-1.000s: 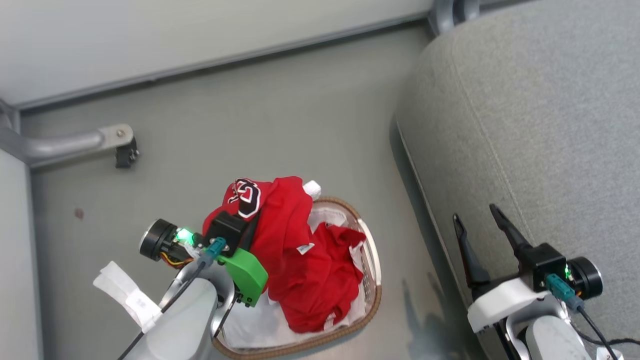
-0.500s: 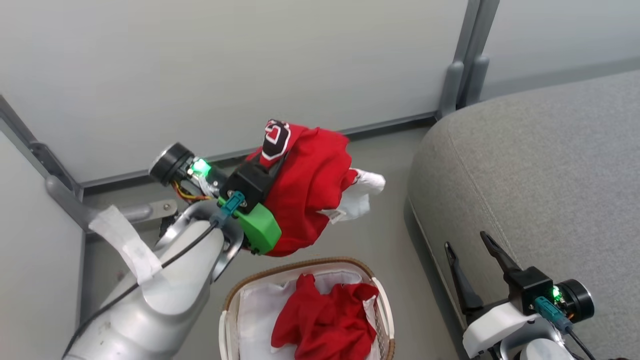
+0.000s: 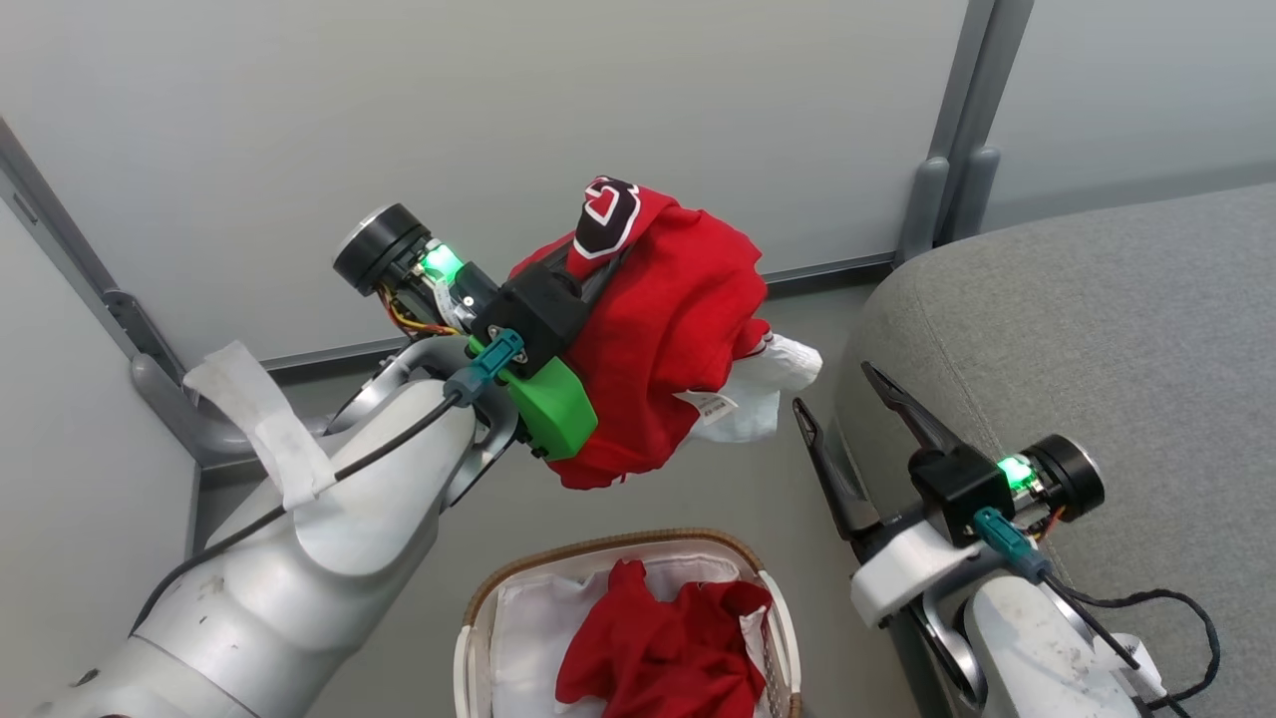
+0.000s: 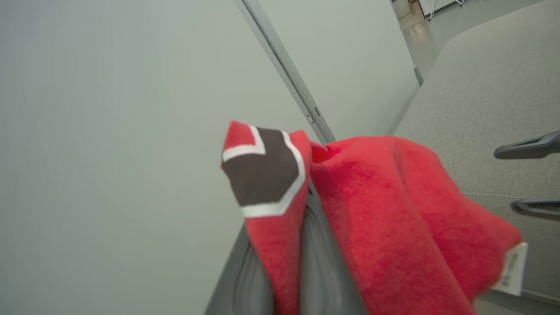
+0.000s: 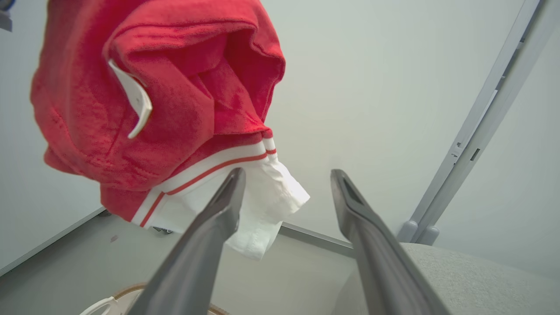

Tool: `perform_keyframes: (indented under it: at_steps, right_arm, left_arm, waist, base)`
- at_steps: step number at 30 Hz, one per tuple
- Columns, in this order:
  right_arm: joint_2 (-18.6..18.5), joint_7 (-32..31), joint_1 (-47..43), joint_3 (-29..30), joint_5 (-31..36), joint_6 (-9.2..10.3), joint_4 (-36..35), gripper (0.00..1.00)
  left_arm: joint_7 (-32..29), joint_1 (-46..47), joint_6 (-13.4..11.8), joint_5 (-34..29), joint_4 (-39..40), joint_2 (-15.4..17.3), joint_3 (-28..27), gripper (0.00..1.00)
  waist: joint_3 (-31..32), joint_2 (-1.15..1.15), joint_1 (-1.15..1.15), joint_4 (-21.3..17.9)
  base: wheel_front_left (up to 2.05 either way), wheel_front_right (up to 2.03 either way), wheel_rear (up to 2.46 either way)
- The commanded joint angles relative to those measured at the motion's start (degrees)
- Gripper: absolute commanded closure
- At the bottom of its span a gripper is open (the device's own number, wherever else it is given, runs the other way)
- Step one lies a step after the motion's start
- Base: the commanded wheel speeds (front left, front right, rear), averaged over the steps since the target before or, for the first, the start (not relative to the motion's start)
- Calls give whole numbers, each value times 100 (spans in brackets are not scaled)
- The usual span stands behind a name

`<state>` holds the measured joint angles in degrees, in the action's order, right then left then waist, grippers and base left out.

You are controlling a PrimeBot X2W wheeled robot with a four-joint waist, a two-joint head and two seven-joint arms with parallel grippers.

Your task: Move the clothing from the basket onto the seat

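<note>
Two red jerseys (image 3: pixel 688 329) (image 3: pixel 658 663), one basket (image 3: pixel 558 553), one grey seat (image 3: pixel 1097 329), one left tool (image 3: pixel 596 239), one right tool (image 3: pixel 831 386)

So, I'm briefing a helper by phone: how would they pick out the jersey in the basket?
Left of the grey sofa seat, on the floor, stands an oval white basket with a brown rim. The crumpled red jersey lies inside on its white liner, unlike the other red jersey, which hangs in the air from the left gripper.

Pinches a red jersey (image 4: pixel 372 227) between the left gripper's (image 4: pixel 280 249) dark fingers (image 4: pixel 317 262) at bottom centre, with a black, white-edged number patch (image 4: pixel 264 173) at mid-frame and a white tag (image 4: pixel 512 269) at lower right. Faces pale wall panels (image 4: pixel 109 131). Catches the grey seat (image 4: pixel 481 87) at upper right, with the right gripper's (image 4: pixel 505 179) parted fingers (image 4: pixel 529 146) at the right edge.
</note>
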<state>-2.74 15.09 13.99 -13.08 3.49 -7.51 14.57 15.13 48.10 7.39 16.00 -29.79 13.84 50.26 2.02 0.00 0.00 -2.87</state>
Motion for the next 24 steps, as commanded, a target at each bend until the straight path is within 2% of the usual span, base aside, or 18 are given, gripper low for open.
perform_keyframes:
  at_steps: [1,11,24]
  right_arm:
    - [-27,12,167,-50,93,4,93,0]
    - [-42,9,1084,-441,402,4,1346,0]
    - [-171,8,1907,-1220,-250,4,2089,0]
  left_arm:
    - [4,136,16,49,50,37,50,100]
    - [4,168,15,191,316,44,448,100]
    - [4,128,15,468,695,94,905,100]
  waist:
    - [-21,0,0,38]
    - [-59,0,0,214]
    - [-81,0,0,233]
  base:
    - [0,0,0]
    - [0,0,0]
    - [0,0,0]
